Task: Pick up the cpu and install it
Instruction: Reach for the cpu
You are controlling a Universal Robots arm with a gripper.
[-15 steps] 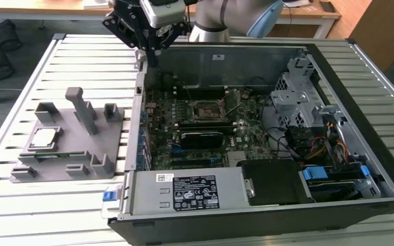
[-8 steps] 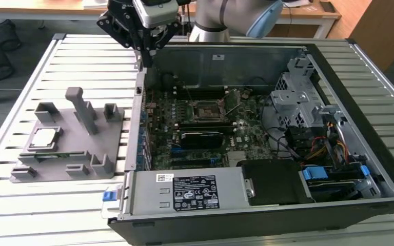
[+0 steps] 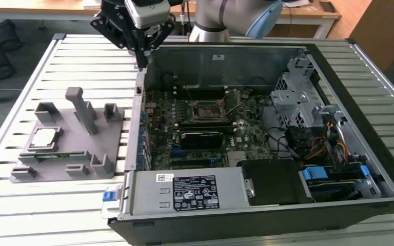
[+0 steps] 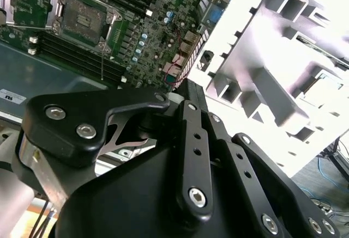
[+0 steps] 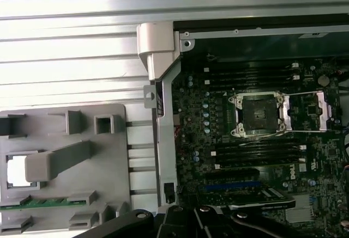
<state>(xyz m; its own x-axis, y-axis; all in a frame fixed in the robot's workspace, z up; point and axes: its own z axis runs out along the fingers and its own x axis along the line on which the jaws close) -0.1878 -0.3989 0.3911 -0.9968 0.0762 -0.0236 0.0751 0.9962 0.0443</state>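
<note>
The cpu (image 3: 44, 138), a small silvery square chip, lies flat in a recess of the grey holder block (image 3: 67, 154) on the table, on the exterior view's left. In the first wrist view the cpu (image 5: 16, 170) shows bright, partly behind a grey post. My gripper (image 3: 143, 62) hangs high over the far left corner of the open computer case (image 3: 252, 215), well away from the chip, its fingers together and holding nothing. The silvery socket frame (image 3: 207, 109) on the motherboard stands open in the middle of the case; it is the socket frame (image 5: 256, 113) seen from the wrist, and the socket frame (image 4: 82, 20).
A long green memory stick (image 5: 49, 202) lies in the holder block near the chip. Grey posts (image 3: 82, 107) stand up from the block. The case walls, drive cage (image 3: 299, 97) and power supply (image 3: 190, 192) ring the motherboard. The slatted table (image 3: 60, 215) lies beneath.
</note>
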